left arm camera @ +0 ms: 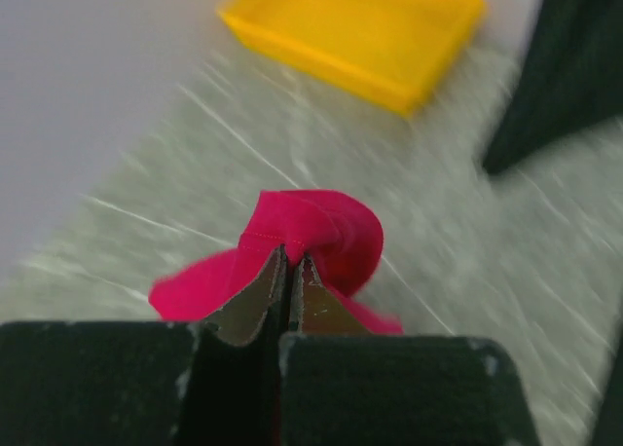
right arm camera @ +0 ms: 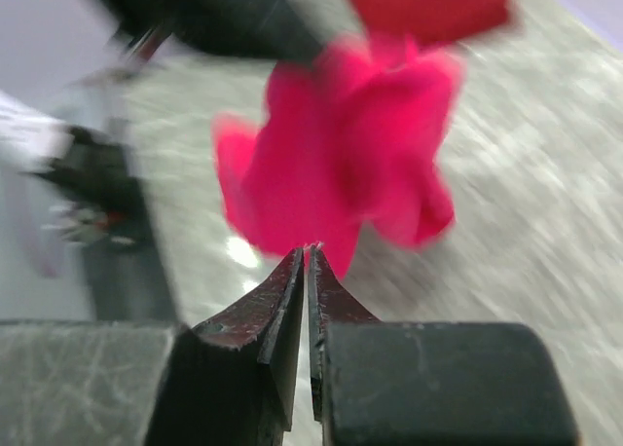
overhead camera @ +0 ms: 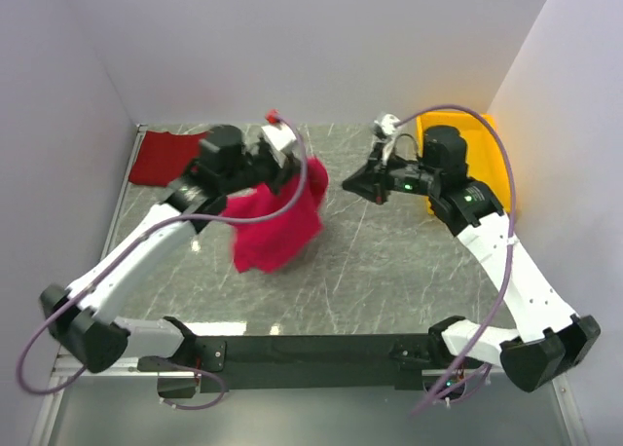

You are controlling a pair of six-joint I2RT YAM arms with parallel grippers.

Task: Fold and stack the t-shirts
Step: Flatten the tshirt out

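A: Grey marbled table point(overhead camera: 389, 261), plain white walls point(overhead camera: 341, 47) all round. Pink shirt point(overhead camera: 277, 222) hoisted left of centre, dangling in a crumpled bunch! Lower edge touching the stone or not: hard to tell.

B: Hanging from the left pincer point(left arm camera: 292, 259), clamped hard on a pinched fold of cloth. And the right pincer point(right arm camera: 310, 253)?

A: Just beside the hanging cloth, tips all but together, only a thin slit, nothing visibly between them. Safe to call closed from here.

B: Feel of the cloth?

A: Soft, light and floppy, by the look of it. No stiffness at all, drooping in folds under its own weight. Not fragile, not slippery, but prone to bunching.

B: So where to grab?

A: Probably at a hem or a shoulder seam, one corner per pincer, well apart, to pull it flat. Not at the middle: likely only more crumpling that way.

B: Head count?

A: Two shirts: pink in the air, dark red shirt point(overhead camera: 164, 157) lying on the table in the far left corner. One yellow tray point(left arm camera: 331, 76) at the far right. Two arms, two pincers.

B: Dark red one folded, nothing stacked yet, judging by that.
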